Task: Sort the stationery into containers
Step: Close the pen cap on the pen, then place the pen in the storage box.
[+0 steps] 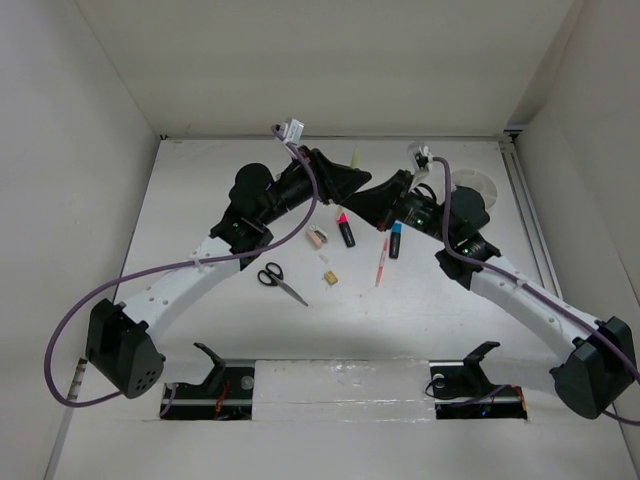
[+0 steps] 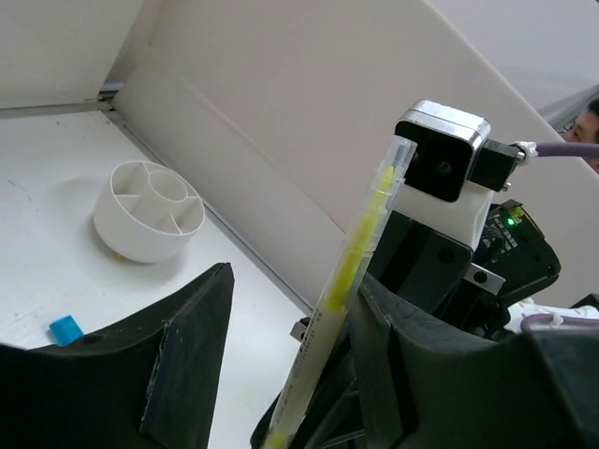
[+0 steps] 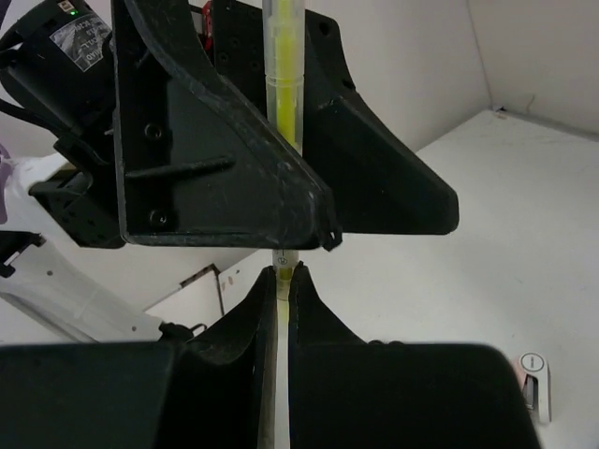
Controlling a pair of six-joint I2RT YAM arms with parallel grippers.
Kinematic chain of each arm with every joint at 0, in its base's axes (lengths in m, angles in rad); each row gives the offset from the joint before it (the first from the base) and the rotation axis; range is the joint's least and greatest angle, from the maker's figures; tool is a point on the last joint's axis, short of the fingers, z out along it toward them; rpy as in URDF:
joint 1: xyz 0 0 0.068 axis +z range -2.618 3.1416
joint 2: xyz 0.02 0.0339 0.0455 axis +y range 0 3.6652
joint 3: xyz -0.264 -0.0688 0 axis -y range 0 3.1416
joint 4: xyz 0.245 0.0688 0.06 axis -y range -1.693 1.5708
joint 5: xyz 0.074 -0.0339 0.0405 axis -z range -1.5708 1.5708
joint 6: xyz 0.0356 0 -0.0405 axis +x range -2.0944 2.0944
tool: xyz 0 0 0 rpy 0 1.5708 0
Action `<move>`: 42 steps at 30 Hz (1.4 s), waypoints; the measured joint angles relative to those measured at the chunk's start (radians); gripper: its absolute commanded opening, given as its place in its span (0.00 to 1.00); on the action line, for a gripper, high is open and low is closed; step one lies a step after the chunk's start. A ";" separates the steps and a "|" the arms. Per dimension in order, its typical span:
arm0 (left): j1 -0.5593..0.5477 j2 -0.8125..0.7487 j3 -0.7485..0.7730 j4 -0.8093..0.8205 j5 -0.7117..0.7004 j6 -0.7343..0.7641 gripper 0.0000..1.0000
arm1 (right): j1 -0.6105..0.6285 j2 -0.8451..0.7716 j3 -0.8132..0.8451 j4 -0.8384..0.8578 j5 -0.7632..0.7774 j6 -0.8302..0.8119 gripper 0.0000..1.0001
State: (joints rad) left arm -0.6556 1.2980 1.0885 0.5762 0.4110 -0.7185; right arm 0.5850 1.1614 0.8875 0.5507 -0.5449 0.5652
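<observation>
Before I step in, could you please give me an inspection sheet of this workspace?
Surface: white table, flat.
Job's things: yellow pen between the grippers; scissors, pink-cap marker, blue-cap marker, pink pen, eraser, tan piece loose on the table; white container back right.
Clutter: nothing seen.
Grippers: left gripper open around the pen; right gripper shut on it.
Cables: purple cables along both arms.
Surroundings: white walls on three sides.

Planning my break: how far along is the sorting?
Done: nothing visible; the divided cup looks empty. In hand: the yellow pen, pinched by the right pincer, the left pincer open around it. To sort: scissors, pink-capped marker, blue-capped marker, pink pen, eraser, tan piece, all on the table.
</observation>
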 measured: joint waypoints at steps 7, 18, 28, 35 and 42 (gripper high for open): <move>-0.002 -0.051 0.044 -0.118 -0.025 0.035 0.99 | 0.001 0.007 0.004 0.024 0.045 -0.035 0.00; 0.033 -0.209 0.139 -0.417 -0.360 0.076 1.00 | -0.082 0.134 0.037 -0.007 0.189 -0.164 0.00; 0.042 -0.217 0.219 -0.921 -0.730 0.093 1.00 | -0.378 0.151 0.038 -0.020 0.349 -0.366 0.00; 0.042 -0.277 0.082 -1.000 -0.720 0.171 1.00 | -0.572 0.199 0.039 -0.014 0.349 -0.413 0.00; 0.042 -0.274 0.047 -1.022 -0.661 0.225 1.00 | -0.735 0.287 0.045 0.005 0.256 -0.430 0.00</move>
State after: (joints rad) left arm -0.6140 1.0237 1.1355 -0.4458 -0.2501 -0.4938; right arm -0.1501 1.4487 0.9329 0.5552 -0.2893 0.1352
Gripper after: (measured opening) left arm 0.997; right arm 0.059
